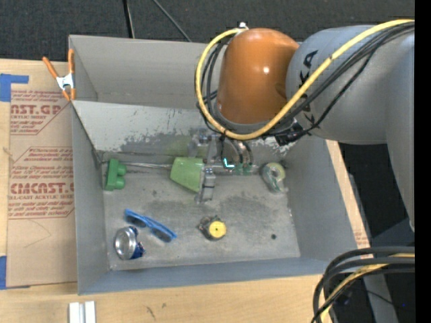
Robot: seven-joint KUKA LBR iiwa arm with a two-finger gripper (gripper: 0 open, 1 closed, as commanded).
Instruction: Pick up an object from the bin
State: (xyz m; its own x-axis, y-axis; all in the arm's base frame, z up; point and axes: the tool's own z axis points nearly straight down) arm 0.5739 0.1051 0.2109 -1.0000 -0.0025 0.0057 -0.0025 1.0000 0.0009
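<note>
At the near left corner of the bin (91, 180) a small silver and blue can (126, 242) is seen, and just beside it, a little further in, a blue plastic piece (149, 224) lies aslant on the floor. A yellow disc (215, 229) rests alone near the middle of the near half, well apart from the can. Beyond the disc, the gripper (207, 192) is lowered to the bin floor at the right edge of a pale green cup-like piece (186, 172), which lies around the middle of the bin towards the far sloping wall. Whether the piece is touched or gripped cannot be told, nor whether the gripper is open or closed. A thin rod (145, 166) runs from the pale green piece leftwards to a dark green block (114, 173) by the left wall. To the right of the gripper, near the right wall, a greyish roll of tape (274, 175) is seen. Furthest back and above, the gripper is overhung by the orange wrist cover (256, 73), looped with yellow cable.
</note>
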